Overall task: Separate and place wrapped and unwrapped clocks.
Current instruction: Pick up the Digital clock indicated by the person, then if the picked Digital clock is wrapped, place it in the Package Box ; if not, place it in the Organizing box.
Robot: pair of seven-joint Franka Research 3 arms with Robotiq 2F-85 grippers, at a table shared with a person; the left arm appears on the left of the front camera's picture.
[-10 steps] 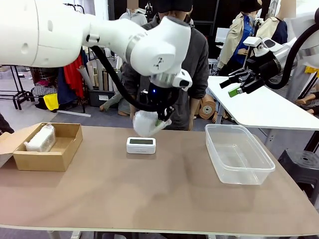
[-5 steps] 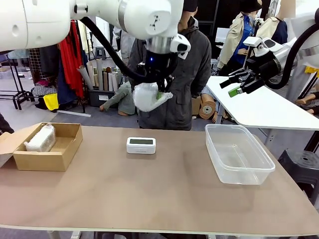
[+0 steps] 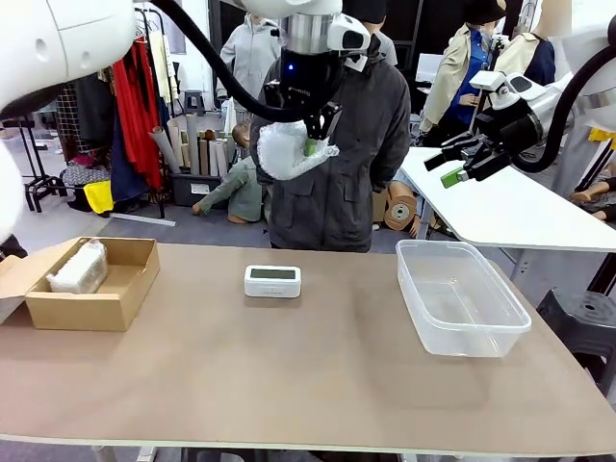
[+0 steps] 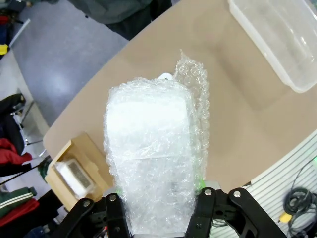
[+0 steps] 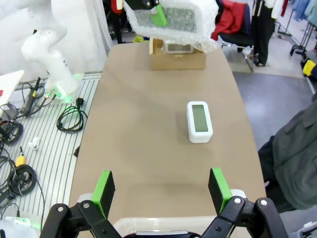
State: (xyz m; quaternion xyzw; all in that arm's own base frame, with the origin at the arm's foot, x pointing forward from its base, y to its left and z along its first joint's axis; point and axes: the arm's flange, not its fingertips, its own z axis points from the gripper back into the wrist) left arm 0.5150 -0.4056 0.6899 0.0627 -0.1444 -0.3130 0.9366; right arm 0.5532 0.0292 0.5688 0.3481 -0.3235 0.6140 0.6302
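Note:
My left gripper (image 3: 306, 144) hangs high above the table's far middle, shut on a clock wrapped in bubble wrap (image 3: 287, 150); the same bundle (image 4: 151, 148) rises between my fingers in the left wrist view and appears again (image 5: 173, 17) in the right wrist view. A bare white clock (image 3: 272, 280) with a grey-green screen lies flat on the table below it, also seen as the bare clock (image 5: 199, 121). Another wrapped clock (image 3: 80, 269) lies in the cardboard box (image 3: 125, 306) at the left. My right gripper (image 3: 449, 169) is open and empty, up at the right.
A clear plastic tub (image 3: 460, 335) stands on the table's right side. A person in a dark jacket (image 3: 337, 192) stands at the far edge behind the held bundle. A white table (image 3: 520, 217) is behind on the right.
My left arm has lifted the wrapped clock from just above the bare clock to well above the table. The right arm has not moved.

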